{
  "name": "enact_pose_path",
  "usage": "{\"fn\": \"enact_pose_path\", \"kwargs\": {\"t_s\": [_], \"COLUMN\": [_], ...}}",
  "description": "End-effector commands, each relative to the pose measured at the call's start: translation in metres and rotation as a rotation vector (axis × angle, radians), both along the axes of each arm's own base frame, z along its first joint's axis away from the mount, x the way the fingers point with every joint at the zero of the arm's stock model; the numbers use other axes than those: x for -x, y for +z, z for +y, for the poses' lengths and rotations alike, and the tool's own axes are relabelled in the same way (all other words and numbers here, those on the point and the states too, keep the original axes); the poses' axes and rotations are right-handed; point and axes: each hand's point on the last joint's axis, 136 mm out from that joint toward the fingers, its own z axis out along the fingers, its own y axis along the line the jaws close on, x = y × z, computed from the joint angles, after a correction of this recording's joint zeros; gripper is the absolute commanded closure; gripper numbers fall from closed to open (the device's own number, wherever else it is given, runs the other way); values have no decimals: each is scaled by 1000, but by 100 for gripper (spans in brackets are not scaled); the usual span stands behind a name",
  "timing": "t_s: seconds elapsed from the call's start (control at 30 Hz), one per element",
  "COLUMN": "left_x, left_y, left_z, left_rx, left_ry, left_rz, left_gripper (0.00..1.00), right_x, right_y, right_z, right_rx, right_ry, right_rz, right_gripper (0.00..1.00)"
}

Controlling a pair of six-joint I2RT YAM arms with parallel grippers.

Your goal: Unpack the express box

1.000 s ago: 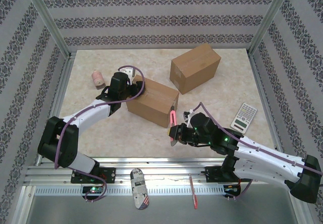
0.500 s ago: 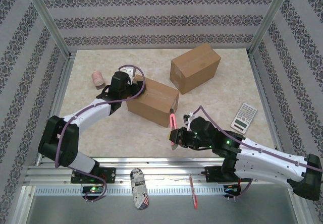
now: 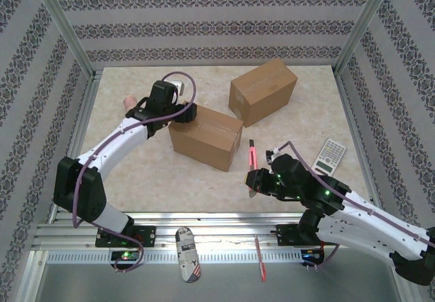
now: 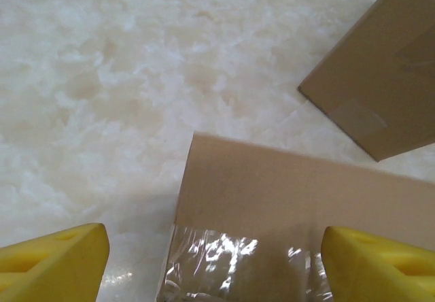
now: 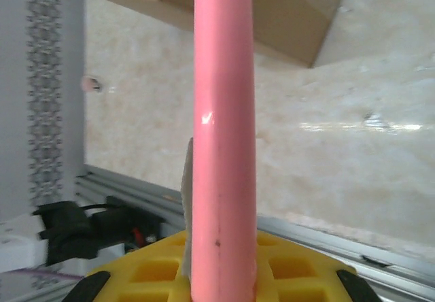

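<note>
Step in hand, as I'm reading it: opening the tape, nothing unpacked yet. The express box (image 3: 204,137) is sitting mid-table with its flaps looking closed, and a second box (image 3: 263,91) is lying just behind it, apart. The left gripper (image 4: 216,254) is hovering over the near box's left end with jaws spread wide and gripping nothing; its wrist view is looking down at a slant on a clear tape patch (image 4: 238,268) on that end. The right gripper (image 3: 255,178) is clenching a pink cutter (image 3: 251,154), or what I'm taking for one, and holding it roughly level just off the box's right end, not touching the cardboard. A calculator (image 3: 328,158) is lying to the right, well clear of the work. The next move is probably calling for the left arm to come down and brace the box so it isn't sliding, then the right to tip the cutter's point onto the tape seam and draw along it shallow. I can't tell whether the blade is extended.
</note>
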Motion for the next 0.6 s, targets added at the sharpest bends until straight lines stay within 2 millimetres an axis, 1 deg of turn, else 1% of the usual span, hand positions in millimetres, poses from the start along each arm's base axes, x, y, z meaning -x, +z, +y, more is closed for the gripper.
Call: {"fn": "enact_pose_path", "kwargs": {"t_s": [0.0, 0.07, 0.2, 0.27, 0.33, 0.43, 0.57], "left_x": [-10, -26, -61, -75, -89, -101, -105], "left_y": [18, 15, 0, -9, -14, -23, -33], "left_z": [3, 2, 2, 4, 10, 20, 29], "left_rx": [-87, -128, -202, -229, -259, -314, -365], "left_ry": [-18, -18, -6, 7, 30, 55, 71], "left_rz": [-3, 11, 53, 72, 86, 121, 147], "left_gripper": [19, 21, 24, 25, 25, 26, 26], "right_x": [-15, -22, -33, -35, -37, -41, -50], "right_y": [-13, -19, -23, -23, -25, -28, -32], "right_z": [-12, -11, -8, -3, 7, 18, 25], "right_rx": [174, 231, 350, 390, 410, 423, 421], "right_ry": [-24, -42, -100, -129, -146, -164, -212], "right_rz": [-46, -50, -90, -101, -111, -107, -114], "right_gripper": [100, 100, 100, 100, 100, 100, 100]}}
